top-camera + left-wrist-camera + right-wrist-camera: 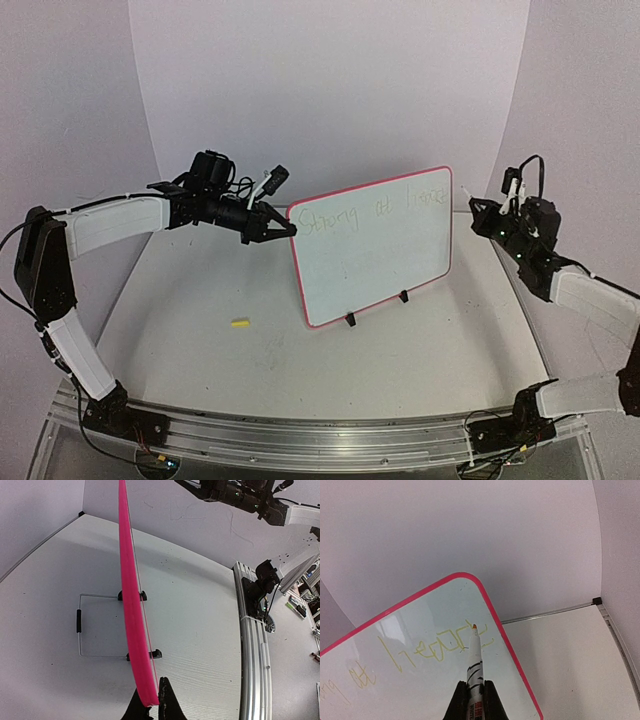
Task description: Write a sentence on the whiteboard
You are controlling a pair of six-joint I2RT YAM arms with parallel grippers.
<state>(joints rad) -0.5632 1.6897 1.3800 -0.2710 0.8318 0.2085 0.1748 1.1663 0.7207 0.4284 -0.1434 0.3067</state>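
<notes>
- Here, the rectangular white whiteboard with a thin pink-red rim and rounded corners stands on its long edge near the middle of the pale grey table. Its writing face is toward the arms' bases.
- It rests on two small black feet at the lower rim. In the left wrist view, a thin bent wire stand with a black sleeve lies flat on the table behind the board and meets it at those feet.
- The left gripper is clamped on the whiteboard's upper left corner, with one dark finger on each side of the pink rim.
- The right gripper is closed around a white felt marker with black bands and a yellowish tip. The marker sticks straight out between the fingers.
- In the right wrist view the tip points at the board's upper right area, beside the last letter of the top line. From above, the right gripper hangs just off the board's right edge. Whether the tip meets the surface cannot be told.
- The sentence is faint yellow-green handwriting. Its top line runs below the upper rim and reads roughly "Strong at heart". Fainter marks lower on the board are too dim to read.
- A small yellow piece lies on the table to the front left of the board, well apart from it.
- A ribbed metal rail runs along the near edge under both arm bases.
</notes>
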